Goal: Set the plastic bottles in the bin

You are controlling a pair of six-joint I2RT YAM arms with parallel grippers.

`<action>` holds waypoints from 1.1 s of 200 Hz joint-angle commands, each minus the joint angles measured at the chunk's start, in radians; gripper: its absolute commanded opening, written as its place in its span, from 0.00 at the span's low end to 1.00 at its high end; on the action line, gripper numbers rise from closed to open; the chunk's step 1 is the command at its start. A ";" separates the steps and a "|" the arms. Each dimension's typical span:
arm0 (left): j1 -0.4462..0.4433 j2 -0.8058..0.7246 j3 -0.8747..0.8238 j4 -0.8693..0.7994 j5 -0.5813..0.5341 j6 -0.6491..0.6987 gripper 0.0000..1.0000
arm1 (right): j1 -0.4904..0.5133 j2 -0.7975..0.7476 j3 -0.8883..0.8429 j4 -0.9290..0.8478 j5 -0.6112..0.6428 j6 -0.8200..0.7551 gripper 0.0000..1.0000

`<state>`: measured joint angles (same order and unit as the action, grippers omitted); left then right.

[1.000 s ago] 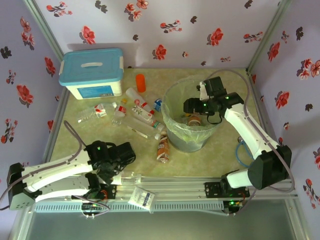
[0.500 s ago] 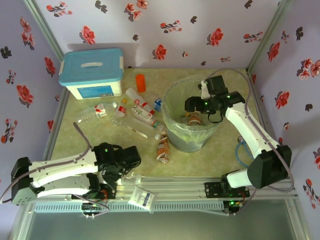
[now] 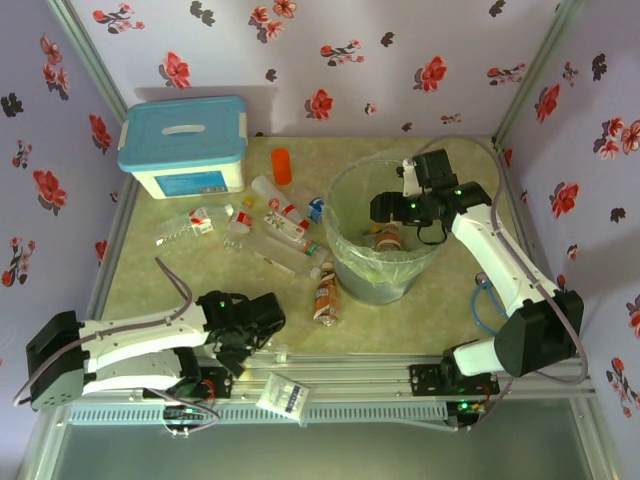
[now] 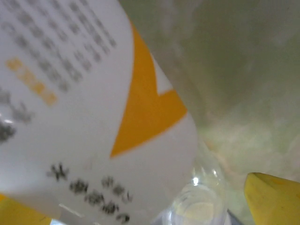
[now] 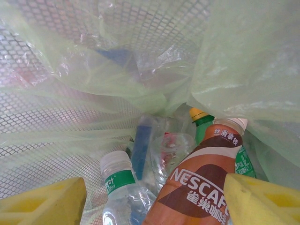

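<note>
While right jaws gape over bin [image 3: 352,280], bottles [image 5: 197,187] lie inside.

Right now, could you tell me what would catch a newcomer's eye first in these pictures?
The bin, lined in pale green, stands right of the middle of the table with the right gripper over its mouth and a brown Nescafé bottle among others inside. Left of it loose bottles lie scattered, and a blue-lidded box sits in the far left corner.
</note>
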<state>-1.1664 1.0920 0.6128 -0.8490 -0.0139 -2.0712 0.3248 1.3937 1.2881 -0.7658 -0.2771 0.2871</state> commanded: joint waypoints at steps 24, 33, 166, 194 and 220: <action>0.116 0.032 -0.016 0.070 -0.016 0.005 0.95 | -0.008 -0.016 0.033 -0.029 -0.005 -0.017 0.78; 0.139 0.040 -0.028 0.102 -0.016 0.026 0.93 | -0.008 -0.020 0.038 -0.027 -0.013 -0.015 0.78; 0.265 0.065 0.102 0.130 -0.138 0.323 0.62 | -0.008 -0.131 0.101 -0.007 -0.040 0.078 0.82; 0.338 0.011 0.182 0.149 -0.224 0.530 0.50 | -0.008 -0.169 0.117 -0.016 -0.035 0.083 0.82; 0.417 -0.025 0.294 0.224 -0.237 0.829 0.44 | -0.008 -0.191 0.147 0.024 -0.103 0.107 0.83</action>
<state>-0.8024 1.1080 0.8021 -0.6727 -0.1753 -1.5688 0.3248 1.2346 1.3857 -0.7681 -0.3206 0.3584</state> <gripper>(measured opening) 0.646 0.824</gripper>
